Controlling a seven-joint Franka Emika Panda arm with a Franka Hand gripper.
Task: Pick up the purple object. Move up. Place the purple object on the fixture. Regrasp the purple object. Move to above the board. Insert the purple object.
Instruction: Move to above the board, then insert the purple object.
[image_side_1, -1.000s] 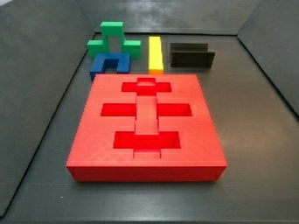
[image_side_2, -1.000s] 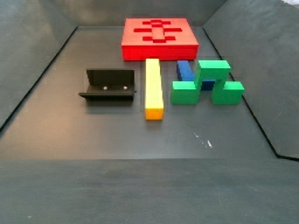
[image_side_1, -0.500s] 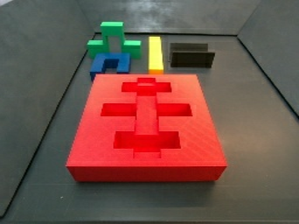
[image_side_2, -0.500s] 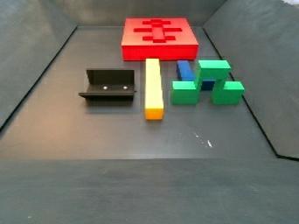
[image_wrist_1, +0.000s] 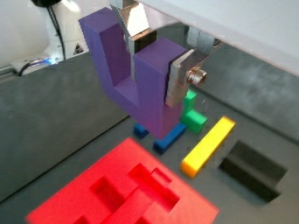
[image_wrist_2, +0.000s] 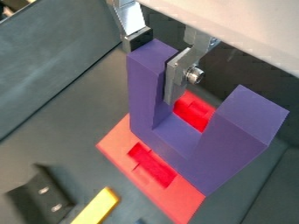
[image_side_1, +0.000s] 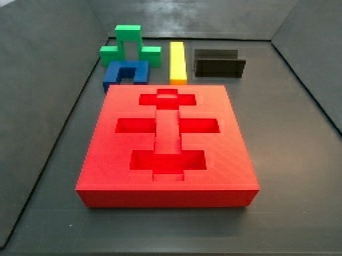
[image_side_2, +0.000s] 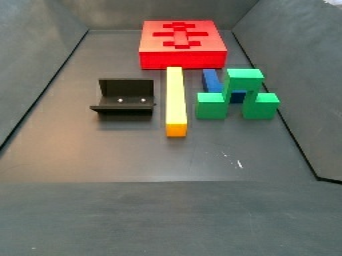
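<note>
My gripper (image_wrist_1: 152, 61) is shut on the purple object (image_wrist_1: 131, 70), a U-shaped block whose one prong sits between the silver fingers. Both wrist views show this grip (image_wrist_2: 158, 66); the block (image_wrist_2: 205, 131) hangs high above the floor. The red board (image_wrist_1: 117, 188) lies below, partly under the block in a wrist view (image_wrist_2: 126, 142). The black fixture (image_wrist_1: 251, 171) stands empty on the floor. Neither side view shows the gripper or the purple object; they show the board (image_side_1: 167, 140) (image_side_2: 183, 40) and the fixture (image_side_1: 218, 65) (image_side_2: 123, 98).
A yellow bar (image_side_2: 175, 98) (image_side_1: 178, 60) lies between the fixture and a blue U-shaped block (image_side_2: 211, 82) (image_side_1: 124, 72). Green blocks (image_side_2: 241, 93) (image_side_1: 130, 42) sit by the blue one. Dark walls (image_side_2: 54, 75) enclose the floor.
</note>
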